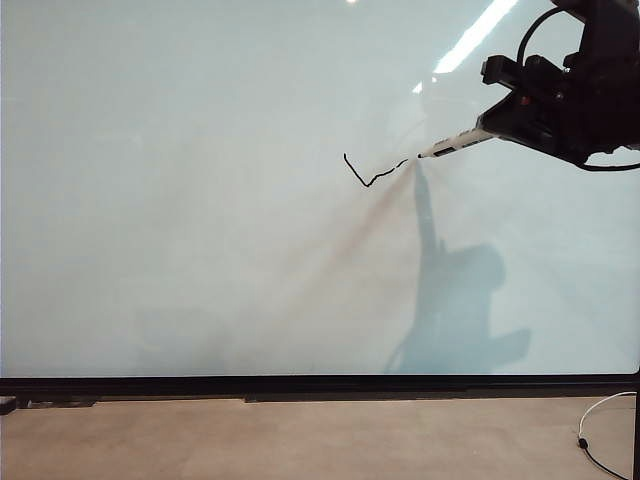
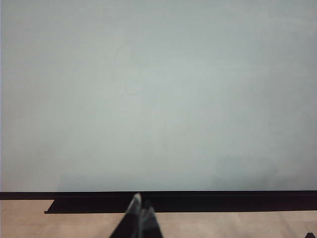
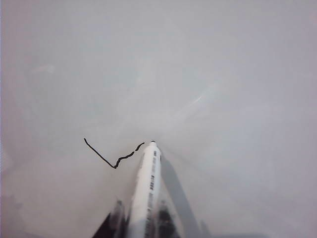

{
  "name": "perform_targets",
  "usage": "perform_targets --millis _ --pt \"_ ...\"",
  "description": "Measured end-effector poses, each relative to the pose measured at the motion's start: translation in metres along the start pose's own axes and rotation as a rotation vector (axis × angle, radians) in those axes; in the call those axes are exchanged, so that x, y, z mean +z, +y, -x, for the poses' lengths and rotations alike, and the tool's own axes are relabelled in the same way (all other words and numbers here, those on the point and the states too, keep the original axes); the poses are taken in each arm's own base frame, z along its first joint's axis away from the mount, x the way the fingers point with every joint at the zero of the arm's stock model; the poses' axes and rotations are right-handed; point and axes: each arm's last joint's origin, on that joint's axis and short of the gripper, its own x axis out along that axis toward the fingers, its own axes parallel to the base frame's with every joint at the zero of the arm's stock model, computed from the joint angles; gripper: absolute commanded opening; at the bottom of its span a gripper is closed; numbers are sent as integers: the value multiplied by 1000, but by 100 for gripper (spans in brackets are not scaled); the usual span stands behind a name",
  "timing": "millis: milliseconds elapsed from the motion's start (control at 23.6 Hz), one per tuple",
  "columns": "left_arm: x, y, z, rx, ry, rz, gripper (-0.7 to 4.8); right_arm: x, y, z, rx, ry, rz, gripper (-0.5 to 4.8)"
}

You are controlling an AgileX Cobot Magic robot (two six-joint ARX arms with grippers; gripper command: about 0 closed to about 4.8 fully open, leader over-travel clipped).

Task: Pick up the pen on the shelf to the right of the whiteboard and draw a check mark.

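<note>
Faintly wobbly check mark point(image 1: 372, 172), perhaps unfinished

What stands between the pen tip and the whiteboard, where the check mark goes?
Nothing visible. The right claw holds the pen, its tip beside the check mark on the bare whiteboard.

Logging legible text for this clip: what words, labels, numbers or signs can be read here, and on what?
None can be read.
Pen in the right gripper: dark print along the barrel, too blurred to read.
Whiteboard: only a hand-drawn check mark, no writing.
Left gripper: no markings visible.
</note>
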Motion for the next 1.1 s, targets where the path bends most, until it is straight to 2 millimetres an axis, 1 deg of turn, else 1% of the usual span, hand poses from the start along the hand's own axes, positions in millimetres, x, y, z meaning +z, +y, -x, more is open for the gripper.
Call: perform_targets --millis 297,679,934,1104 --pt "0 0 0 0 0 0 -4 3 1 -5 15 3 1 -4" --pt "0 0 0 0 0 0 -4 5 0 -5 2 -6 16 -4" --pt "0 0 0 0 0 0 -4 20 3 0 -5 -71 50 -4" --pt "0 0 0 0 0 0 -4 28 3 4 -26 -83 66 -4"
